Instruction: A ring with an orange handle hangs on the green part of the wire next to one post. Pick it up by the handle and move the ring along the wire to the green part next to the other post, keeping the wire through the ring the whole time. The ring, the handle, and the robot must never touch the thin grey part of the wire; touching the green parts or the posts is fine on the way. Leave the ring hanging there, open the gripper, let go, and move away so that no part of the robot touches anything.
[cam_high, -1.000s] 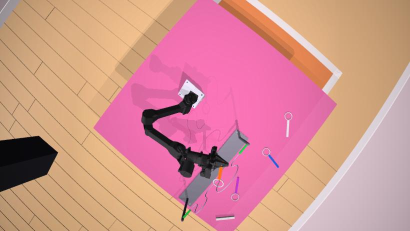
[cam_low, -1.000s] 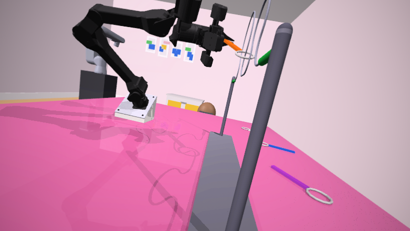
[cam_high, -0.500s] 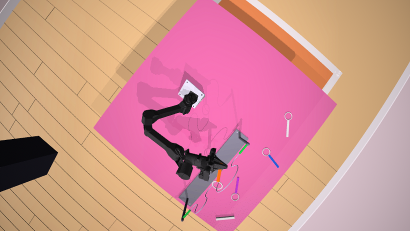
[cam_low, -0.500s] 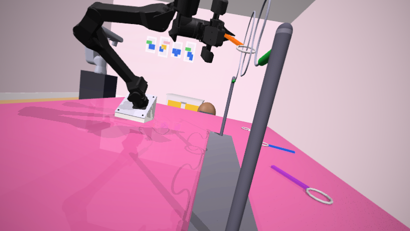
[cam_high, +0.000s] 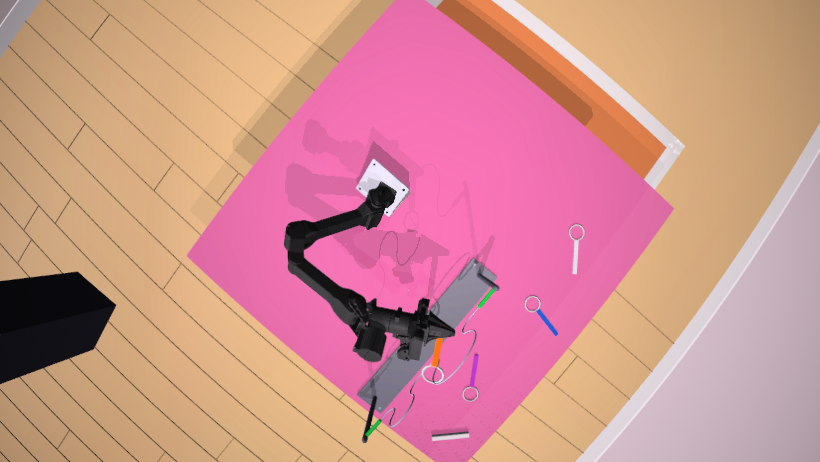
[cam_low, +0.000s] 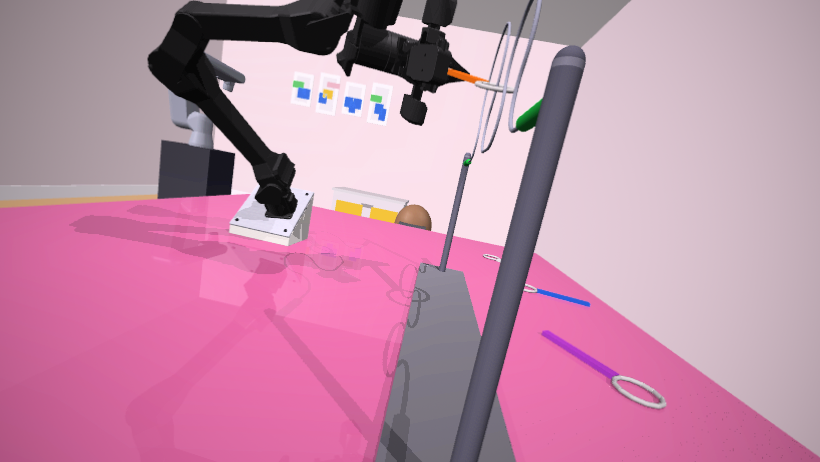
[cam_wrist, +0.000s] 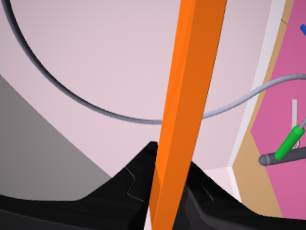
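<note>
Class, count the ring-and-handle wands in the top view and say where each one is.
4: orange wand in the gripper at the wire; purple, blue and white ones lying on the pink mat.

Orange handle (cam_wrist: 186, 89) clamped in jaws; ring (cam_high: 433, 374) around grey wire (cam_high: 467, 358) mid-span.
</note>
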